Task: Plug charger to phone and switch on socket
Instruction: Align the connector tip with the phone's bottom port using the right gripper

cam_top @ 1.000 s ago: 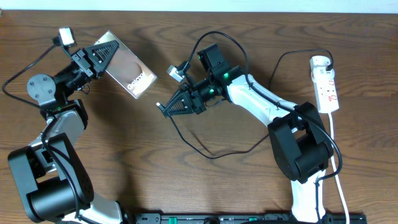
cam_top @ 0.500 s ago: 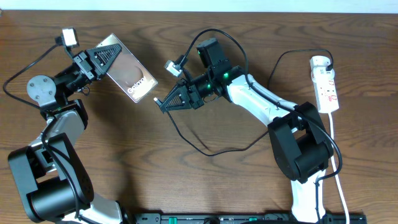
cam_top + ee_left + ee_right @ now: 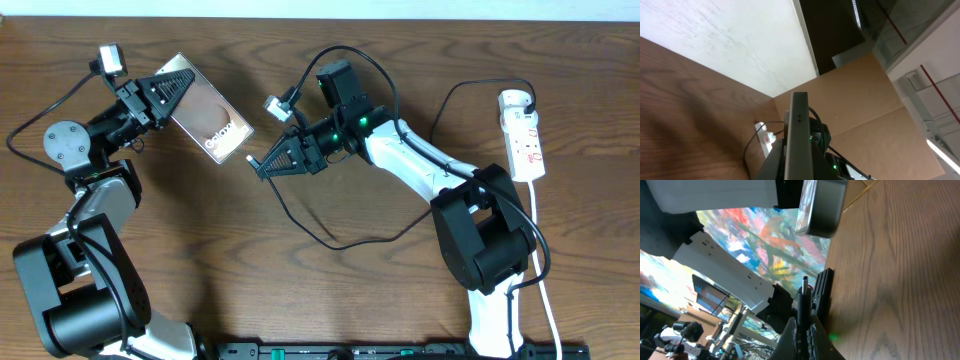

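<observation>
My left gripper (image 3: 165, 88) is shut on the phone (image 3: 210, 122), a brown glossy slab with pale lettering, and holds it above the table at the upper left. The left wrist view shows it edge-on (image 3: 799, 135). My right gripper (image 3: 275, 165) is shut on the plug end of the charger (image 3: 254, 160); the metal tip points at the phone's lower end, a small gap apart. In the right wrist view the plug (image 3: 804, 300) stands between my fingers (image 3: 802, 330), with the phone's end (image 3: 822, 207) above it. The black cable (image 3: 330, 243) loops across the table. The socket (image 3: 524, 135) lies far right.
A white adapter (image 3: 527, 97) sits in the top of the power strip, whose white cord (image 3: 545, 290) runs down the right side. The right arm (image 3: 420, 165) spans the table's middle. A black rail (image 3: 400, 351) lines the front edge.
My right gripper has carried the charger plug up and left, toward the phone's lower end. The left gripper has held the phone nearly still.
</observation>
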Robot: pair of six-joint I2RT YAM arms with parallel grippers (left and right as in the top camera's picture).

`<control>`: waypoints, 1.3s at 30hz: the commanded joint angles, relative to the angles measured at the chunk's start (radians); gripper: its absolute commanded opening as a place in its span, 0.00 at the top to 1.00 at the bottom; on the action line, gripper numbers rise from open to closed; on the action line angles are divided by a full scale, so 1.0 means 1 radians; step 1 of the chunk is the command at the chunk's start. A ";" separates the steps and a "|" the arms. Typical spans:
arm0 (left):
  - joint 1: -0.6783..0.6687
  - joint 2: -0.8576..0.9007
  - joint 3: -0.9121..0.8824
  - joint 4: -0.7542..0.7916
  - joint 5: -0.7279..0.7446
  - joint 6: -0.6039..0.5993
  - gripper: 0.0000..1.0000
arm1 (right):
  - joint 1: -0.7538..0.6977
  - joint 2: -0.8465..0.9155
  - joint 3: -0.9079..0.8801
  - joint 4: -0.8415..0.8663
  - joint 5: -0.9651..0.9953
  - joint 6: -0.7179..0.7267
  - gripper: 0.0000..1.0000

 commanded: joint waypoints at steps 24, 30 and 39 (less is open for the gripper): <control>-0.016 -0.005 0.004 0.017 -0.015 0.018 0.93 | 0.022 -0.026 0.013 0.142 -0.025 0.143 0.99; -0.016 -0.005 0.004 0.018 -0.008 0.018 0.93 | 0.022 -0.026 0.013 0.170 -0.025 0.166 0.99; -0.016 -0.006 0.004 0.017 0.002 0.017 0.93 | 0.021 -0.026 0.013 0.178 -0.025 0.165 0.99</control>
